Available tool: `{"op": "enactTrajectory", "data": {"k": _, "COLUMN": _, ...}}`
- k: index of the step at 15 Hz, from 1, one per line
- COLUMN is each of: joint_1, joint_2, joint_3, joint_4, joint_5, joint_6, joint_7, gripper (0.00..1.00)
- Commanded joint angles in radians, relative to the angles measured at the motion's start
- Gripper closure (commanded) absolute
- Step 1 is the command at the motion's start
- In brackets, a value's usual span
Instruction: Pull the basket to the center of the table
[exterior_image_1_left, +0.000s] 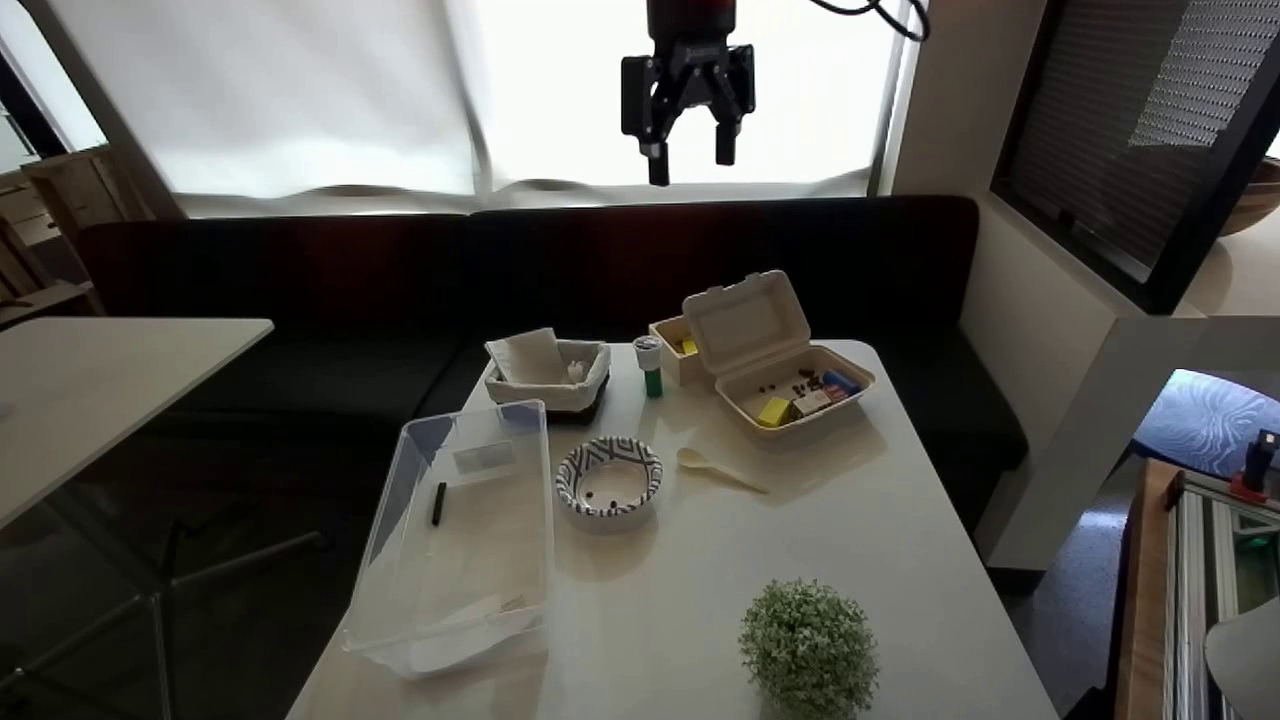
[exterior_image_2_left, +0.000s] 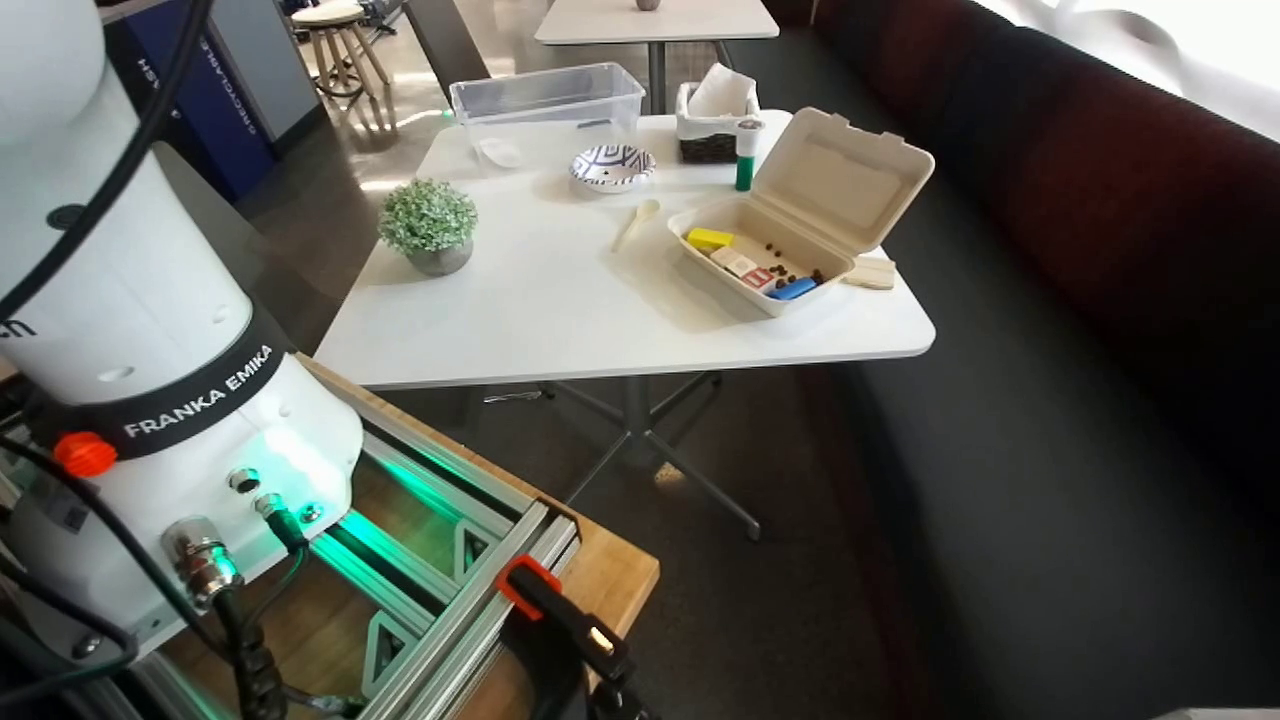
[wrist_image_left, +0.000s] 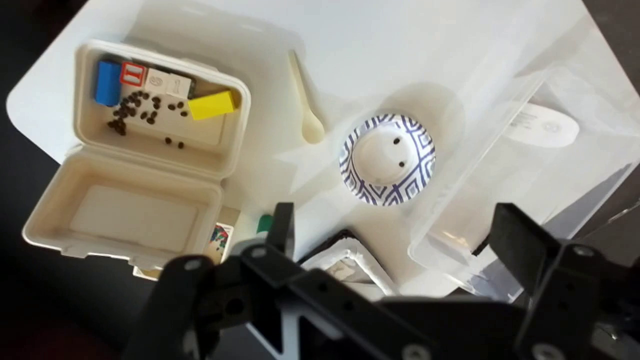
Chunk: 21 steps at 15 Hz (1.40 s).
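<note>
The basket (exterior_image_1_left: 595, 362) is small, dark outside with a white lining folded over its rim, and holds a white napkin. It sits at the far end of the white table (exterior_image_1_left: 700, 570), near a corner; it also shows in an exterior view (exterior_image_2_left: 708, 148). My gripper (exterior_image_1_left: 692, 168) is open and empty, high above the table's far end. In the wrist view the basket (wrist_image_left: 367, 265) lies below and between the open fingers (wrist_image_left: 395, 212), apart from them, partly hidden by the gripper body. In an exterior view the table (exterior_image_2_left: 520, 310) shows with the arm base beside it; the gripper is out of that view.
A clear plastic bin (exterior_image_1_left: 490, 560) and a patterned bowl (exterior_image_1_left: 610, 478) stand near the basket. A green-and-white bottle (exterior_image_1_left: 650, 365) is beside it. An open takeout box (exterior_image_1_left: 790, 385), a spoon (exterior_image_1_left: 718, 468) and a potted plant (exterior_image_1_left: 810, 645) are on the table.
</note>
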Motion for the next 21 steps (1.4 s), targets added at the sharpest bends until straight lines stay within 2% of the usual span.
{"op": "enactTrajectory", "data": {"k": 1, "joint_1": 0.035, "joint_2": 0.172, "joint_3": -0.006, "joint_4": 0.174, "joint_5": -0.011, "joint_6": 0.044, "joint_7": 0.074, "gripper": 0.00}}
{"op": "enactTrajectory", "data": {"k": 7, "joint_1": 0.076, "joint_2": 0.433, "joint_3": -0.039, "joint_4": 0.464, "joint_5": -0.003, "joint_6": 0.088, "joint_7": 0.234, "gripper": 0.00}}
{"op": "enactTrajectory", "data": {"k": 10, "joint_1": 0.075, "joint_2": 0.566, "joint_3": -0.045, "joint_4": 0.619, "joint_5": 0.001, "joint_6": 0.106, "joint_7": 0.375, "gripper": 0.00}}
{"op": "enactTrajectory", "data": {"k": 14, "joint_1": 0.112, "joint_2": 0.716, "joint_3": -0.107, "joint_4": 0.806, "joint_5": 0.006, "joint_6": 0.093, "joint_7": 0.527, "gripper": 0.00}}
{"op": "enactTrajectory", "data": {"k": 17, "joint_1": 0.111, "joint_2": 0.796, "joint_3": -0.102, "joint_4": 0.923, "joint_5": 0.040, "joint_6": 0.037, "joint_7": 0.612, "gripper": 0.00}}
{"op": "enactTrajectory", "data": {"k": 18, "joint_1": 0.097, "joint_2": 0.713, "joint_3": -0.090, "joint_4": 0.787, "joint_5": 0.012, "joint_6": 0.100, "joint_7": 0.554, "gripper": 0.00}}
{"op": "enactTrajectory", "data": {"k": 21, "joint_1": 0.101, "joint_2": 0.763, "joint_3": -0.090, "joint_4": 0.859, "joint_5": 0.021, "joint_6": 0.079, "joint_7": 0.588, "gripper": 0.00}}
